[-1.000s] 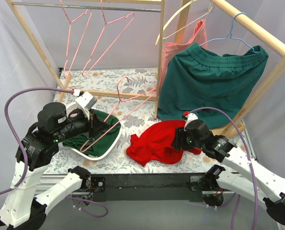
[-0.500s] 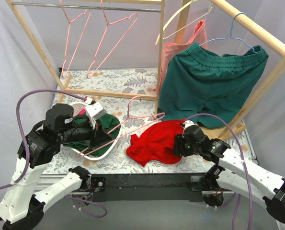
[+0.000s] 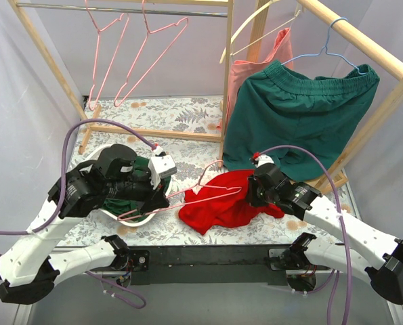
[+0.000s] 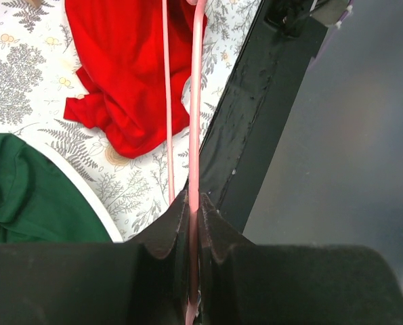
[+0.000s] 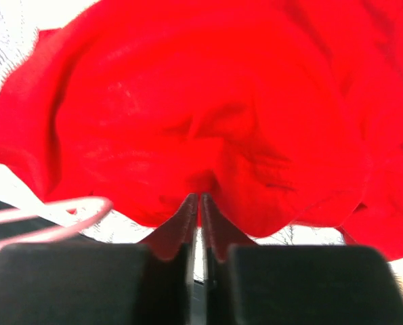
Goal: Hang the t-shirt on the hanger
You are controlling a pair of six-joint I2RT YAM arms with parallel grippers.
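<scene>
The red t-shirt (image 3: 218, 206) lies crumpled on the patterned table, right of centre. My right gripper (image 3: 250, 196) is at its right edge, shut above the t-shirt (image 5: 187, 101), with the tips of the right gripper (image 5: 200, 198) holding no fabric. My left gripper (image 3: 162, 198) is shut on a thin pink wire hanger (image 3: 208, 193), which reaches rightward over the shirt's top edge. In the left wrist view the hanger (image 4: 195, 101) runs straight out from the left gripper (image 4: 194, 203) beside the t-shirt (image 4: 126, 68). A blurred loop of the hanger (image 5: 45, 220) shows in the right wrist view.
A white basket (image 3: 96, 152) with a dark green garment (image 3: 123, 203) sits under the left arm. The wooden rack behind carries two pink hangers (image 3: 147, 54), a cream hanger (image 3: 255, 27), salmon cloth (image 3: 255, 68) and green shorts (image 3: 296, 115). The table's black front edge (image 3: 208, 254) is near.
My left arm has swung the pink hanger rightward, from over the basket to the t-shirt. The right gripper has closed above the t-shirt.
</scene>
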